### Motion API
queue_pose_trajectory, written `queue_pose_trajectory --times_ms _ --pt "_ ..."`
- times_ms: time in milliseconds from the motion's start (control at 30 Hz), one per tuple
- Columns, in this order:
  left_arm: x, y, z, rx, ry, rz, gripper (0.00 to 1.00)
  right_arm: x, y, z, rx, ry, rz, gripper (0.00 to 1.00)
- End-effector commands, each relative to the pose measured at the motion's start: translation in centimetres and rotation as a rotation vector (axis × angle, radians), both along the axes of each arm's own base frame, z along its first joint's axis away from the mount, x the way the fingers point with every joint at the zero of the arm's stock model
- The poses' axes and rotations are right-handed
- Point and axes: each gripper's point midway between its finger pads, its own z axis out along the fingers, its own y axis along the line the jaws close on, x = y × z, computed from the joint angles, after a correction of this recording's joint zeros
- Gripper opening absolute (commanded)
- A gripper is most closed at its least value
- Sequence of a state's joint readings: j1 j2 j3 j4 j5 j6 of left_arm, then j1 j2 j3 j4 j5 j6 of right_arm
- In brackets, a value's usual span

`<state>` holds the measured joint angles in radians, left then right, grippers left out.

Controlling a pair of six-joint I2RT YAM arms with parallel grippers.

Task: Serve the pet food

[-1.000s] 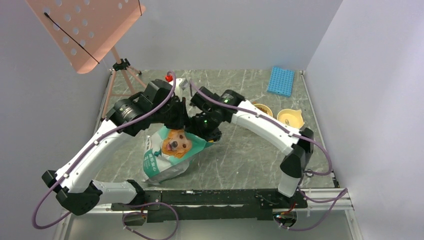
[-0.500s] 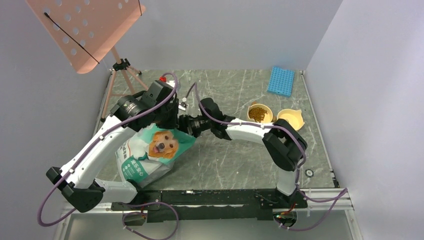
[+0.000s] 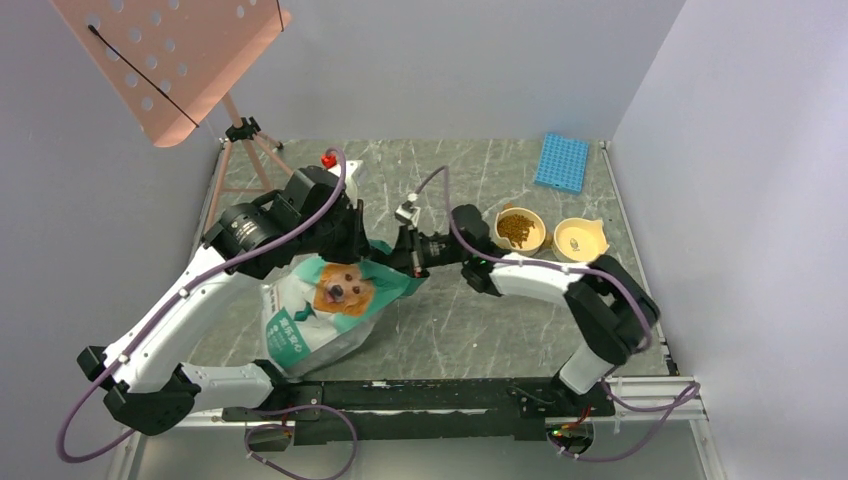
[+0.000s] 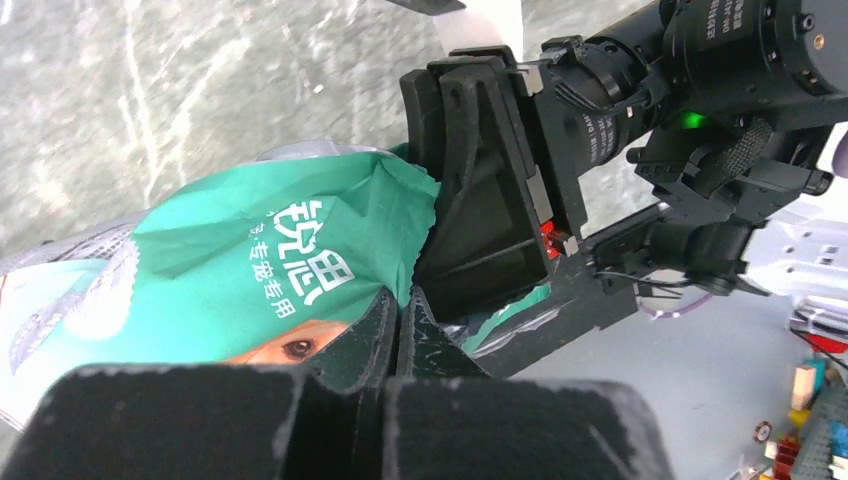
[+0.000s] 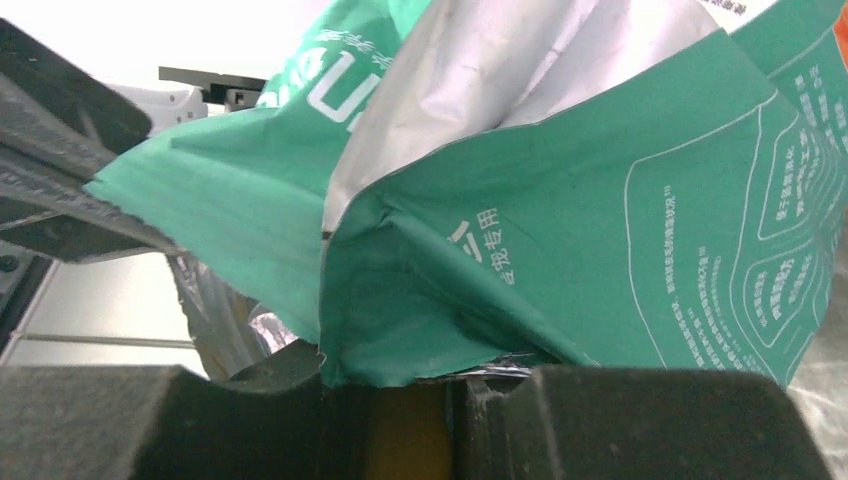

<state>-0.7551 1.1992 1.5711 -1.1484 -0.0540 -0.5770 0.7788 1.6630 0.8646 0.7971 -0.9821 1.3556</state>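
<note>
The pet food [image 3: 516, 228] lies in a round bowl [image 3: 540, 218]. The bowl is well to the right of the right gripper [image 3: 402, 258], close beside that arm. The right gripper is partly closed around an orange thing [image 5: 405, 440], and the torn edge of the green bag [image 3: 325, 305] hangs just above its fingers. The left gripper [image 4: 397, 308] is squeezed tight on the bag's top, right across from the right one. A second bowl [image 3: 600, 240] sits beside the first.

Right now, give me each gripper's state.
Left gripper: closed, pinching the dog food bag.
Right gripper: closed on an orange-brown piece, at the bag's mouth.
</note>
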Motion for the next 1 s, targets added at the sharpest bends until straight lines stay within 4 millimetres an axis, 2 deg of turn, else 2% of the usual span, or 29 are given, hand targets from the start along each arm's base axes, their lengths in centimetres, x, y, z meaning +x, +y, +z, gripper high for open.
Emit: queue_pose_trajectory --times_ms 0,200,433,467,600,733,833,967 --pt "1.1 1.2 8.3 -0.173 -0.276 0.05 0.0 0.4 -4.2 4.4 0.05 -0.205 -0.013 0.0" --pt "1.4 -0.4 8.4 -0.197 -0.263 -0.007 0.0 3.0 -3.3 5.0 -0.098 -0.216 -0.08 0.0" --pt "0.8 -2.5 8.6 -0.259 -0.232 -0.093 0.0 5.8 -0.4 4.8 -0.307 -0.188 -0.146 0.0" --pt "0.7 -2.7 8.5 -0.268 -0.227 -0.099 0.0 6.1 0.1 5.4 -0.314 -0.192 -0.153 0.0" --pt "0.2 -2.7 8.1 -0.278 -0.214 -0.113 0.0 7.3 1.1 5.7 -0.355 -0.156 -0.161 0.0" --pt "-0.2 -2.4 7.2 -0.267 -0.194 -0.109 0.0 7.5 1.7 7.0 -0.361 -0.134 -0.124 0.0" --pt "-0.4 -1.8 6.6 -0.249 -0.193 -0.097 0.0 7.7 0.8 7.9 -0.407 -0.125 -0.118 0.0" --pt "-0.5 -1.4 6.1 -0.235 -0.186 -0.086 0.0 6.8 0.0 10.3 -0.366 -0.111 -0.115 0.0"
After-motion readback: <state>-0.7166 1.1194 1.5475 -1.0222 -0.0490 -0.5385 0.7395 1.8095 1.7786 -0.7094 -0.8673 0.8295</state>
